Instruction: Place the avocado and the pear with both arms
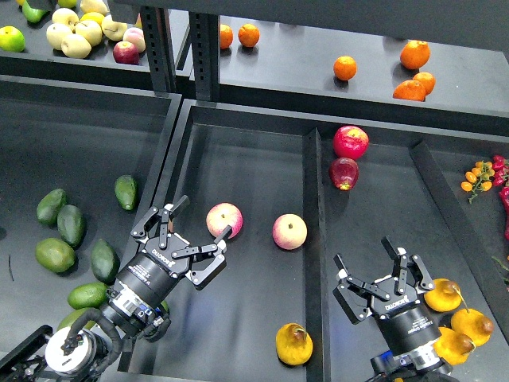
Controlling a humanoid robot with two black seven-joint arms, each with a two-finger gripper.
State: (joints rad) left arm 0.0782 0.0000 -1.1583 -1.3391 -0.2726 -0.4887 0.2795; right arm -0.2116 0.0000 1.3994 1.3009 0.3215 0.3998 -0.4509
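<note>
Several green avocados lie in the left bin, among them one (126, 191) at the top and one (103, 260) close to my left arm. A golden pear (293, 344) rests at the front of the middle bin. More pears (442, 295) sit in the right bin beside my right arm. My left gripper (203, 219) is open and empty, reaching over the divider into the middle bin. One fingertip is next to a pink-yellow apple (224, 219). My right gripper (364, 253) is open and empty over the right bin, left of the pears.
A second pink-yellow apple (289, 231) lies mid-bin, and two red apples (351, 142) sit past the divider (312, 239). Oranges (344, 68) and pale fruits (75, 36) are on the upper shelf. Small orange and red fruits (479, 177) lie at the far right.
</note>
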